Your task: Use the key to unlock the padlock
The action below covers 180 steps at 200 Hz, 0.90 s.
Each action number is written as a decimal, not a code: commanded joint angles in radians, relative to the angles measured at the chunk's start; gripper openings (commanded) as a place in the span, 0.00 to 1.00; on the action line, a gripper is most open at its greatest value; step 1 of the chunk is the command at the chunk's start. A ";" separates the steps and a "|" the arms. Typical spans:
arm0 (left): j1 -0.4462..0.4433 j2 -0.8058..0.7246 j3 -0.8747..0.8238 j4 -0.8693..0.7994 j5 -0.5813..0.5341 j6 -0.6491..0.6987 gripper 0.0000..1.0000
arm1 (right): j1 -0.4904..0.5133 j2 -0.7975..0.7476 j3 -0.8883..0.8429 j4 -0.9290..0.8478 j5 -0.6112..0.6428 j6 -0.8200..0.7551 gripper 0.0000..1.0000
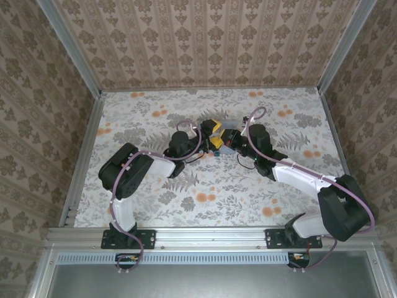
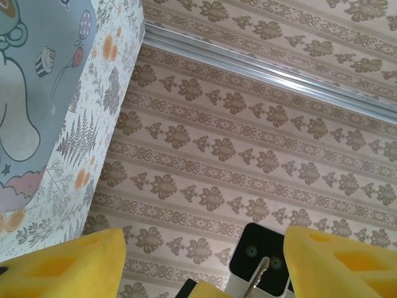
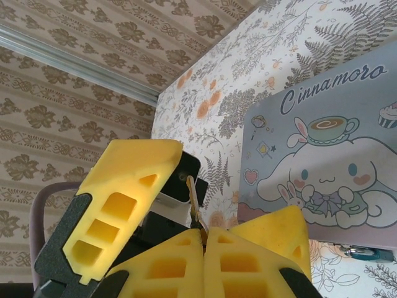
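Note:
My right gripper (image 3: 203, 234) is shut on the key (image 3: 193, 197), a thin brownish-gold blade that sticks up from between its yellow pads. The left gripper (image 2: 201, 248) stands open around it, with one yellow finger (image 3: 124, 198) to the left of the key and the other to its right, neither touching it. In the left wrist view the key (image 2: 260, 273) rises between those wide fingers. A small dark teal thing (image 3: 366, 253) that looks like the padlock lies by the tin's lower edge, mostly cut off. In the top view both grippers (image 1: 215, 135) (image 1: 224, 146) meet at mid-table.
A pale blue cartoon tin box (image 3: 322, 161) lies flat on the floral mat (image 3: 248, 56), well below both grippers, also at the upper left of the left wrist view (image 2: 31, 93). Patterned walls and a metal rail (image 2: 267, 74) enclose the table.

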<state>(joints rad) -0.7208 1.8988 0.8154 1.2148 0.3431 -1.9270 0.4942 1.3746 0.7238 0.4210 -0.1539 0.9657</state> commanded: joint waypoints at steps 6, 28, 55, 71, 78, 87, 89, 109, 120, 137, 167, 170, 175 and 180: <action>-0.009 -0.007 0.016 0.055 -0.013 -0.018 0.68 | -0.001 0.009 -0.021 0.053 0.033 -0.004 0.00; -0.009 -0.013 0.009 0.058 -0.018 -0.017 0.65 | -0.001 0.009 -0.027 0.062 0.034 -0.009 0.00; -0.009 -0.015 0.002 0.059 -0.021 -0.016 0.60 | -0.001 0.009 -0.043 0.085 0.038 -0.007 0.00; -0.009 -0.015 -0.002 0.061 -0.022 -0.015 0.57 | 0.000 0.009 -0.044 0.087 0.042 -0.004 0.00; -0.009 -0.015 -0.003 0.058 -0.021 -0.015 0.56 | -0.001 0.009 -0.044 0.088 0.043 -0.005 0.00; -0.009 -0.015 -0.004 0.058 -0.021 -0.013 0.55 | -0.001 0.009 -0.043 0.088 0.043 -0.005 0.00; -0.009 -0.015 -0.005 0.057 -0.021 -0.014 0.54 | -0.002 0.009 -0.043 0.088 0.043 -0.005 0.00; -0.011 -0.015 -0.007 0.060 -0.023 -0.012 0.51 | -0.001 0.009 -0.041 0.090 0.044 -0.004 0.00; -0.011 -0.016 -0.007 0.061 -0.023 -0.012 0.50 | -0.002 0.009 -0.041 0.090 0.043 -0.004 0.00; -0.011 -0.017 -0.010 0.060 -0.023 -0.010 0.49 | -0.001 0.009 -0.041 0.090 0.044 -0.004 0.00; -0.011 -0.012 -0.015 0.058 -0.024 -0.011 0.45 | -0.002 0.009 -0.044 0.093 0.048 -0.005 0.00; -0.011 -0.012 -0.016 0.058 -0.024 -0.010 0.44 | -0.001 0.009 -0.044 0.093 0.048 -0.004 0.00; -0.011 -0.011 -0.015 0.058 -0.024 -0.010 0.44 | -0.002 0.009 -0.044 0.093 0.048 -0.004 0.00; -0.011 -0.011 -0.015 0.058 -0.024 -0.010 0.44 | -0.002 0.009 -0.043 0.093 0.048 -0.004 0.00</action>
<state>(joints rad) -0.7261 1.8988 0.8120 1.2213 0.3279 -1.9385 0.4942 1.3754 0.6910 0.4736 -0.1341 0.9657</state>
